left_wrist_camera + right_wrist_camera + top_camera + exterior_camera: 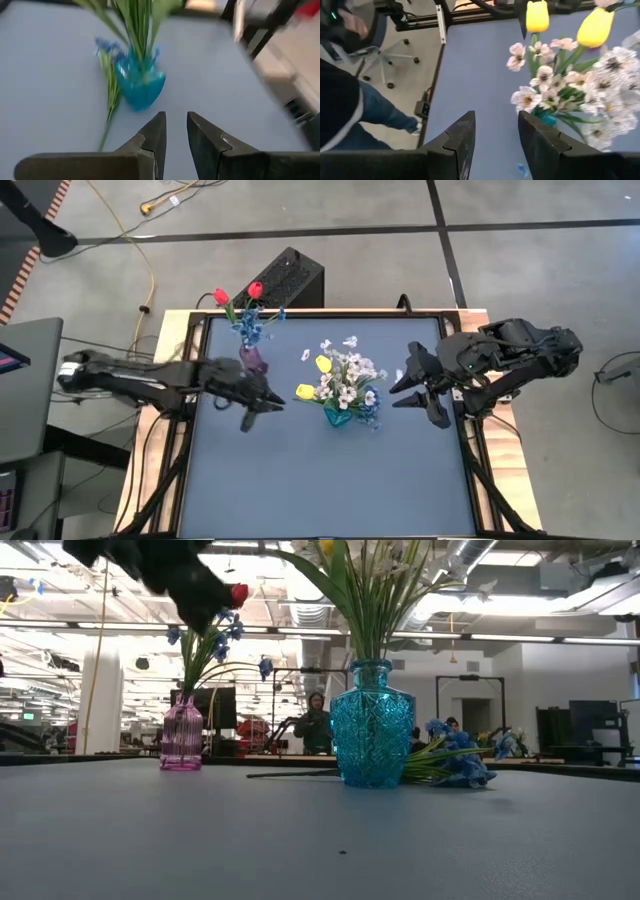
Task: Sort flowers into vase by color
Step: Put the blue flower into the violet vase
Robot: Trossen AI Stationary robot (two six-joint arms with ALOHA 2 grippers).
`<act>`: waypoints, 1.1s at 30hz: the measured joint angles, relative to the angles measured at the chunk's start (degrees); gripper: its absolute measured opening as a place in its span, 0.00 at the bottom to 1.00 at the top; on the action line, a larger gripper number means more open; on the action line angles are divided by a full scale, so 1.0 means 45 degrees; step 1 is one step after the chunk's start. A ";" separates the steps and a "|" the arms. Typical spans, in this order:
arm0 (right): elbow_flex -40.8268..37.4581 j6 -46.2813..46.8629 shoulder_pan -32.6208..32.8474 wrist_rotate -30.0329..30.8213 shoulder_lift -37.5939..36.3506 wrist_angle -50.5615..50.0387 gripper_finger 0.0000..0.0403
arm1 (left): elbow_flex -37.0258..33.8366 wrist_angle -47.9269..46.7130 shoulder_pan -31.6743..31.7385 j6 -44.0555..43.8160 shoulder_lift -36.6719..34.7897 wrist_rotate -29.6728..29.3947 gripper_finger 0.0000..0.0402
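Two vases [338, 416] hold flowers [345, 380]: two yellow tulips, two red; both grippers' jaws spread, empty.

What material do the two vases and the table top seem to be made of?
Blue vase: likely glass or clear plastic, glossy, with a cut diamond pattern that light passes through. Pink vase: also translucent, ribbed, probably glass or plastic. Table top: a matte grey-blue sheet with little shine; the exact material cannot be told.

Table [300, 480]: blue vase [338, 417], pink vase [252, 360], blue sprig [455, 765].
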 joint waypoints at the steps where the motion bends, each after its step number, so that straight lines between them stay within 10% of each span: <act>1: 0.0000 0.0115 0.0112 0.0000 0.0000 -0.0010 0.44 | 0.0001 0.0134 -0.0217 0.0242 0.0526 -0.0343 0.16; 9: 0.0000 0.0740 0.1115 0.0890 0.0000 -0.0069 0.44 | -0.0009 0.0651 -0.0779 0.1097 0.4195 -0.3361 0.16; 27: 0.0000 0.2425 0.2268 0.2268 0.0000 -0.0476 0.44 | -0.0009 0.4080 0.2854 0.4503 0.8380 0.0696 0.16; 33: 0.0000 0.2752 0.2641 0.2715 0.0000 -0.0533 0.44 | 0.0001 0.3906 0.2910 0.5105 0.8358 0.0007 0.16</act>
